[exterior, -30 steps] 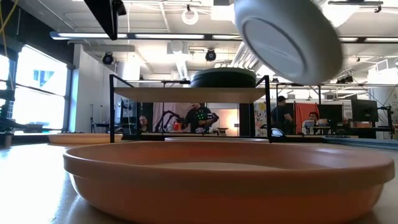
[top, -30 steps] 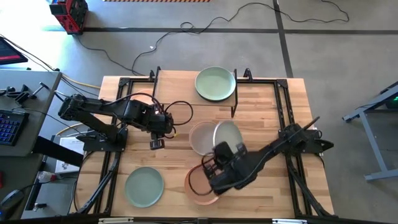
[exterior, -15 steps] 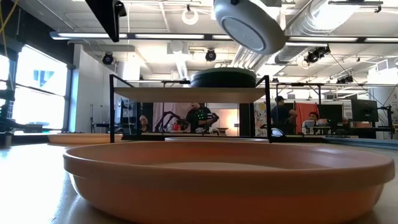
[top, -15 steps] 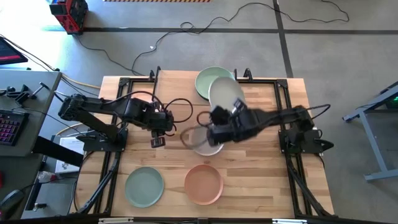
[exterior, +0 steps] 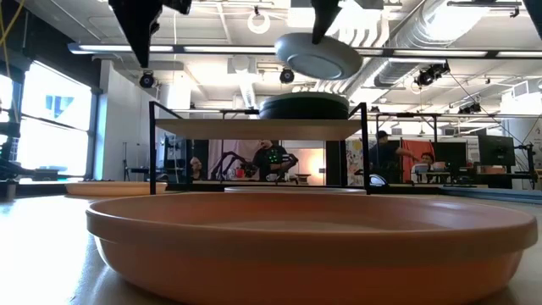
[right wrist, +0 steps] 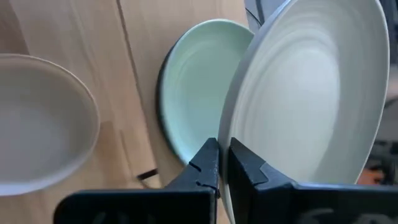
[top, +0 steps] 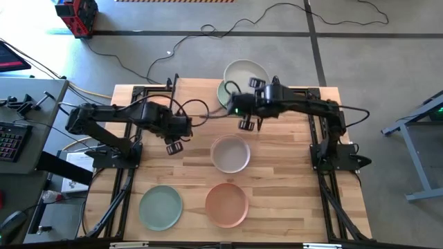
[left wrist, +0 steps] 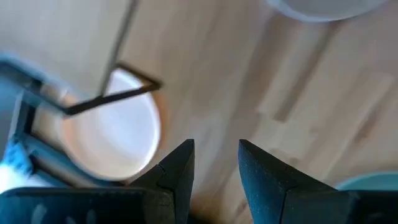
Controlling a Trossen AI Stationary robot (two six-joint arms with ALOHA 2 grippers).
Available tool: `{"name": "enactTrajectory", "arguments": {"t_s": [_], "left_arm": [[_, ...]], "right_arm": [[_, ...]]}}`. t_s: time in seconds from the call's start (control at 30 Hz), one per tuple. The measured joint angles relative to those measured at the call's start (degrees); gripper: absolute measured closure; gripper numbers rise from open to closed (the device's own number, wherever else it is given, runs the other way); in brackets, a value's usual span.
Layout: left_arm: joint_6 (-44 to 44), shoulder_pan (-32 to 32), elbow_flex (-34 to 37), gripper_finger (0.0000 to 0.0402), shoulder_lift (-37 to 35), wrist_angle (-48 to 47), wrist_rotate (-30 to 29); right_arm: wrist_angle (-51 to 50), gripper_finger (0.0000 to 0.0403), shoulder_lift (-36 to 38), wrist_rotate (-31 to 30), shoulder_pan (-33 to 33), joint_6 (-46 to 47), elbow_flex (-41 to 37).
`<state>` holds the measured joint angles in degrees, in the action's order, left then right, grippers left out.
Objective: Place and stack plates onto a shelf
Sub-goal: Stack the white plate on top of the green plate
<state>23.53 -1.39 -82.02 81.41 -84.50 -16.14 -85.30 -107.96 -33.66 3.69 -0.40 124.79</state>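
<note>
- Since a second ago we see the right gripper [top: 243, 104] has swung from the near side of the worktop [top: 291, 173] up to the far edge, carrying the whitish plate [top: 246, 72] with it; the left arm has barely shifted.
- Right jaws are pinched on that plate's rim [right wrist: 219, 163], holding it tilted above the pale green plate [right wrist: 199, 93] already on the shelf [exterior: 258, 127]. We judge the edge grip is there so it can be lowered flat onto the stack.
- In the low view the carried plate [exterior: 319, 55] hangs just over the dark stack [exterior: 303, 106], not yet touching.
- Left gripper [top: 173, 145] waits mid-left over the worktop, jaws a narrow gap apart, empty [left wrist: 214, 165].
- Left to stack: grey plate [top: 230, 153] at centre, peach plate [top: 226, 205] and sage green plate [top: 160, 207] near edge.
</note>
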Motion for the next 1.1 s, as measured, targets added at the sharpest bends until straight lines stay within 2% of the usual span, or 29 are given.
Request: {"name": "enactTrajectory", "arguments": {"t_s": [0.13,0.3,0.77,1.1], "left_arm": [[2.7,2.1,0.0,0.0289,0.0,-3.3,-1.9],[3.9,4.3,0.0,0.0289,0.0,-5.5,-2.7],[7.9,9.4,0.0,0.0289,-1.5,-5.4,-4.7],[8.0,9.4,0.0,0.0289,-1.5,-3.6,-4.7]], "right_arm": [[2.6,0.0403,0.0,5.0,4.1,-9.1,0.0],[3.5,0.0403,0.0,13.7,8.4,-16.0,0.0],[3.2,0.0403,0.0,28.6,14.2,-26.9,0.0],[1.2,0.0403,-0.3,31.2,16.2,-28.4,0.0]]}}
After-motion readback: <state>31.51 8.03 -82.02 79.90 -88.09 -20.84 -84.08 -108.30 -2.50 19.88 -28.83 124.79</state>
